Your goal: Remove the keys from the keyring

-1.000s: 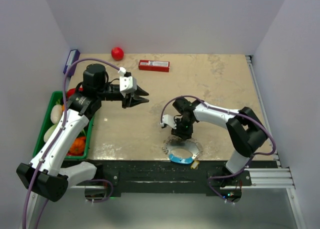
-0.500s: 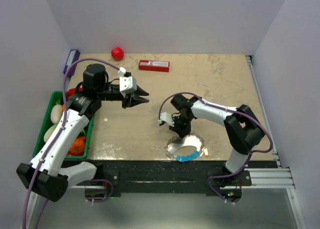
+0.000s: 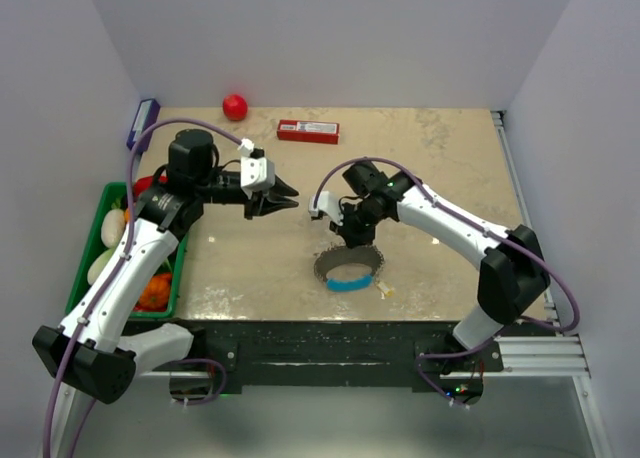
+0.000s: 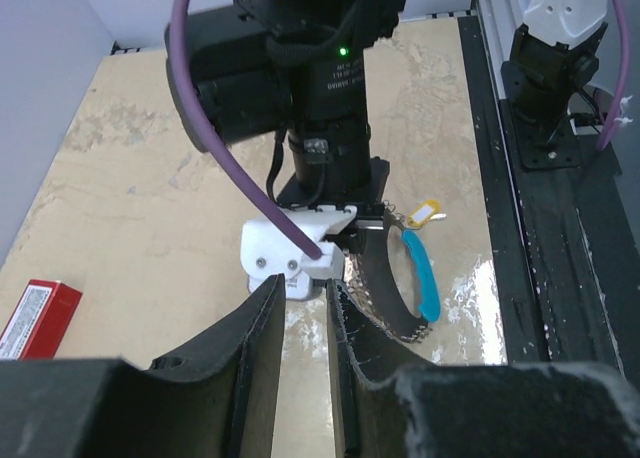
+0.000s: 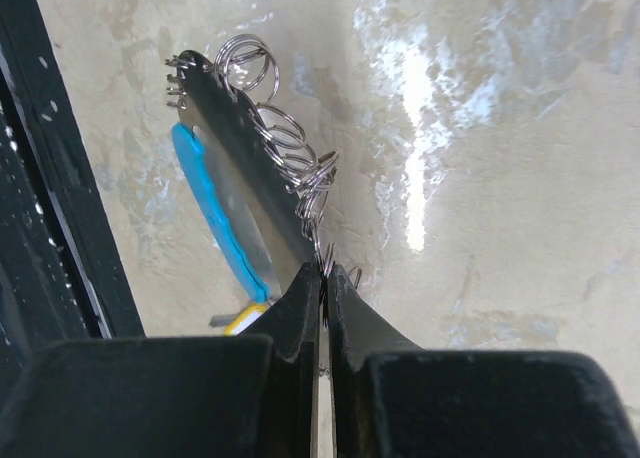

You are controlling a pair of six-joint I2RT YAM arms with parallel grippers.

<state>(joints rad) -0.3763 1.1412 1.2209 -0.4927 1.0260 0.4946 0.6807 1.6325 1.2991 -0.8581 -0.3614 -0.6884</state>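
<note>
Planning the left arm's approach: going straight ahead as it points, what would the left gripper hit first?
Probably the white plastic block on the right arm's wrist, dead ahead of the left gripper; the silvery chain keyring with a light-blue segment sits just beside that line. Depth is unclear.

Red ball (image 3: 234, 106) at the back of the beige table (image 3: 440, 168), close to the wall. Flat red box (image 3: 308, 131) just right of it. Green bin (image 3: 108, 190) at the left edge, filled with what may be toy produce. Small purple-blue block (image 3: 142, 123) against the left wall.
</note>
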